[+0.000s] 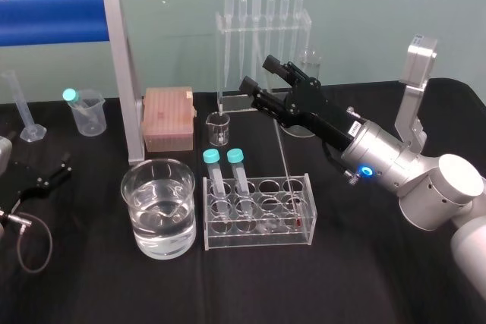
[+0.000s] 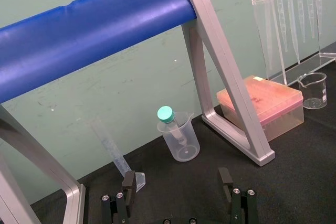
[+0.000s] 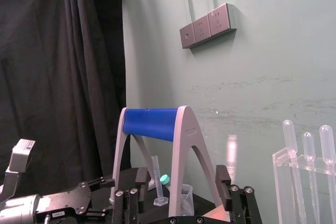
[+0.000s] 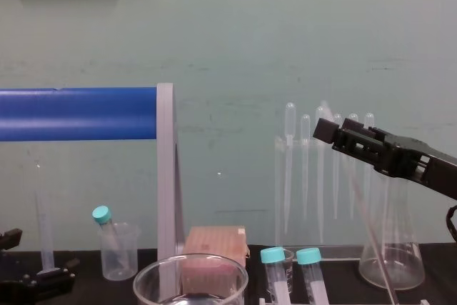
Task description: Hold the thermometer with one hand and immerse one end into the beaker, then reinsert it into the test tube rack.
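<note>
Beaker of water sits left of rack. Thermometer leans in rack's right end, top beside right gripper, fingers apart. Left gripper parked above table, also apart.

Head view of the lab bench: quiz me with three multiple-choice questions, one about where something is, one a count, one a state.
1. The beaker stands where relative to the test tube rack? A: to its left. B: behind it. C: to its right.
2. How many teal-capped tubes stand in the rack? A: one. B: two. C: four.
3. The fingers of the right gripper are: A: open. B: shut on a capped tube. C: shut on a pipette.
Answers: 1 A, the beaker sits off the rack's left end; 2 B, two teal caps rise from its left cells; 3 A, the right wrist view shows the fingers apart, nothing between them. The left gripper is parked at the left.
</note>
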Controlling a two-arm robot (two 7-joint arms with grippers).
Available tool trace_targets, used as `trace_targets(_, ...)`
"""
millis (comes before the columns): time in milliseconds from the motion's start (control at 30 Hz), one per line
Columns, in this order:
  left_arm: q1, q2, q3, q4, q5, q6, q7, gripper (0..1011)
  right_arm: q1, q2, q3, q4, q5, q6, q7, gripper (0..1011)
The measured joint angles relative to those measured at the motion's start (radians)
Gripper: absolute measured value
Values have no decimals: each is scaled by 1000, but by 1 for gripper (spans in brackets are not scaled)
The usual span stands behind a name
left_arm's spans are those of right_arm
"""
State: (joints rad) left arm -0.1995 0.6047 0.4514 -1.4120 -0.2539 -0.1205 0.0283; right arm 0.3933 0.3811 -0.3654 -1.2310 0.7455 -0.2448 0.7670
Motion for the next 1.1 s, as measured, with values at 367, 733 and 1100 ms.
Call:
trace_targets(367,0,0,0,0,0,0,0,1008,0,0,0,0,0,0,0,1003)
trace_targets(733,0,0,0,0,0,0,0,1008,-5,4,4,-19,-13,-13,-18,1003)
trace_targets(1100,0,0,0,0,0,0,0,1008,-151,37,122,-252,-267,-114,-384,1003)
